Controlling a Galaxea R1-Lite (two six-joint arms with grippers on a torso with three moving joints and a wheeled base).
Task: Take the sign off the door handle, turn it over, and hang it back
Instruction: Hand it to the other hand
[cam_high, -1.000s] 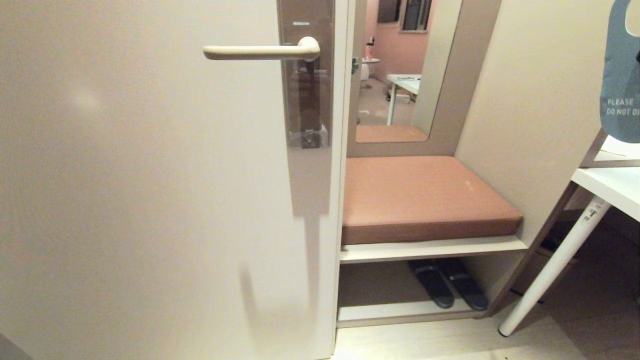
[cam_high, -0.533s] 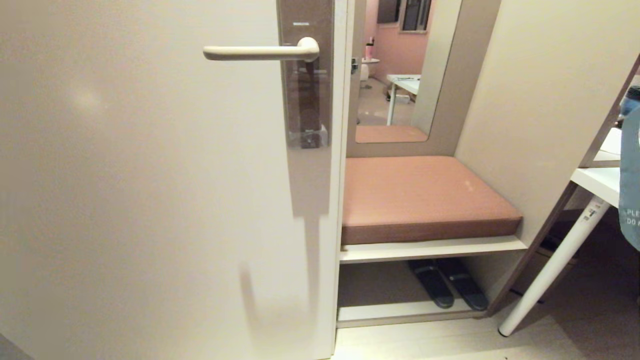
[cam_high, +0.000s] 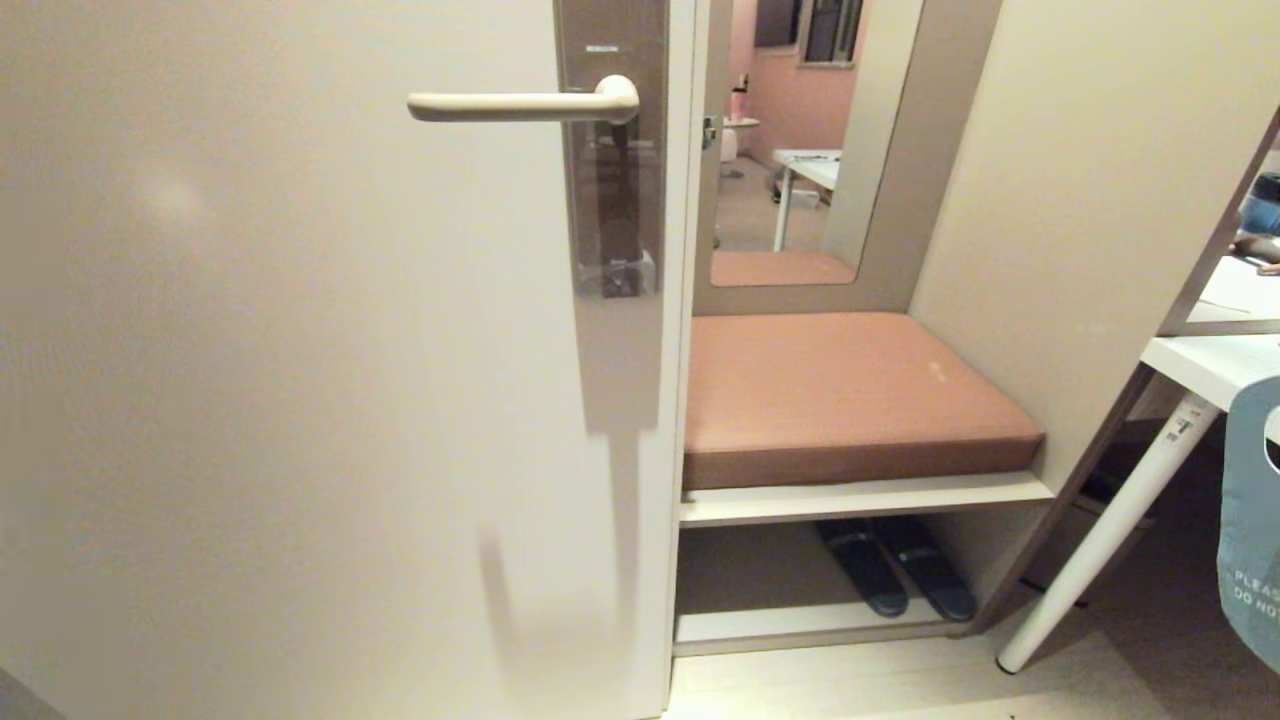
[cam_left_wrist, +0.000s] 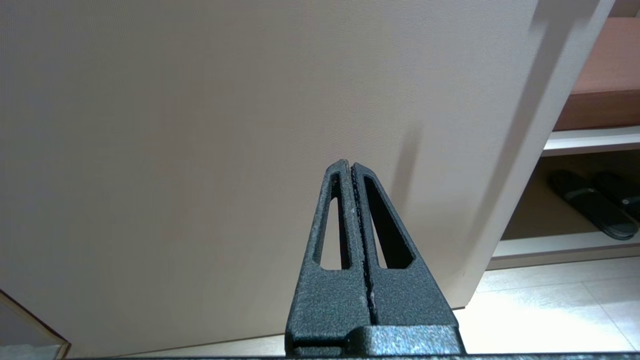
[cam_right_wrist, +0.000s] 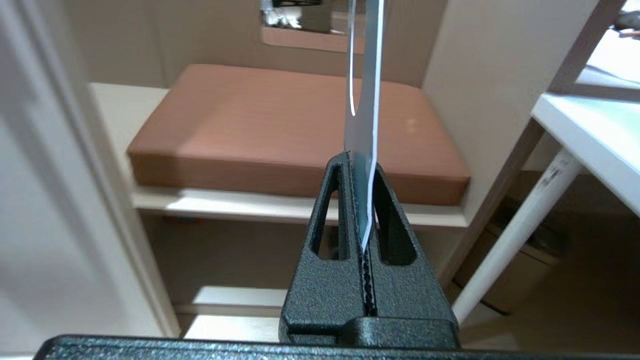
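The cream door handle (cam_high: 520, 103) sticks out level from its brown backplate (cam_high: 612, 190) with nothing hanging on it. The sign (cam_high: 1252, 520) shows its blue-grey face at the head view's lower right edge, far from the handle and partly cut off. In the right wrist view my right gripper (cam_right_wrist: 359, 162) is shut on the sign (cam_right_wrist: 366, 85), which stands edge-on between its fingers and rises away from them. My left gripper (cam_left_wrist: 349, 164) is shut and holds nothing, low in front of the pale door (cam_left_wrist: 225, 125).
Right of the door (cam_high: 280, 380) is a niche with a brown cushioned seat (cam_high: 840, 395), a mirror (cam_high: 800, 150) behind it and dark slippers (cam_high: 895, 565) on the shelf below. A white table (cam_high: 1215, 370) with a slanted leg (cam_high: 1105, 535) stands at the far right.
The sign has sunk from the upper right corner of the head view to the lower right edge. The door and handle have not moved.
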